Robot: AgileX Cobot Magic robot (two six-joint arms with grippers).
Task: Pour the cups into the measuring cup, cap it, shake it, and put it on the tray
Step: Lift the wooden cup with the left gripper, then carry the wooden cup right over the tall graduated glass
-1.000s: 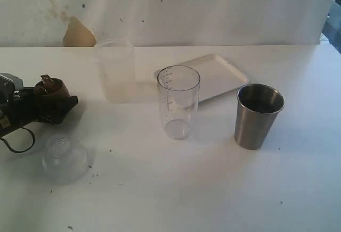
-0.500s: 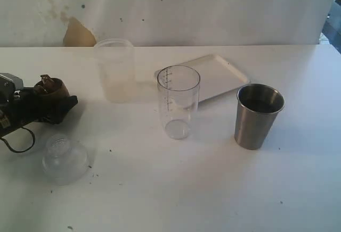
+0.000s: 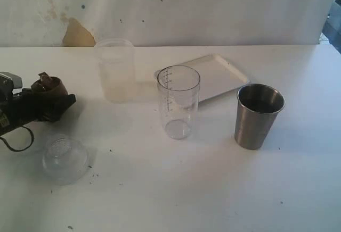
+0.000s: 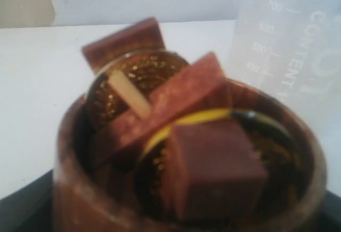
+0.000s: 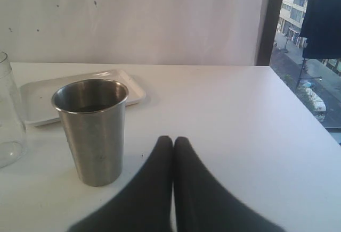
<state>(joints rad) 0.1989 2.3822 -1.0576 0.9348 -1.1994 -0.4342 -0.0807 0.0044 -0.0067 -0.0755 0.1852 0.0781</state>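
the left arm's fingers (image 3: 61,104) flank the wooden cup (image 3: 49,85), far to the left of the measuring cup (image 3: 178,101) in the exterior view. they are clamping it. the cup is heaped with brown blocks (image 4: 213,163).

set against a second ago, cup and fingers sit a shade further from the measuring cup, which suggests the grasp for the first pour is just being taken. nothing else has moved.

the measuring cup stands upright and empty. the steel tumbler (image 3: 258,116) is near on its right, the tray (image 3: 224,75) just behind it, a frosted cup (image 3: 114,69) behind and to its left. a clear domed lid (image 3: 65,159) lies on the bench (image 3: 176,189) forward of it, on the left. the right arm's fingers (image 5: 160,179) rest pressed together, holding nothing, out beyond the tumbler.
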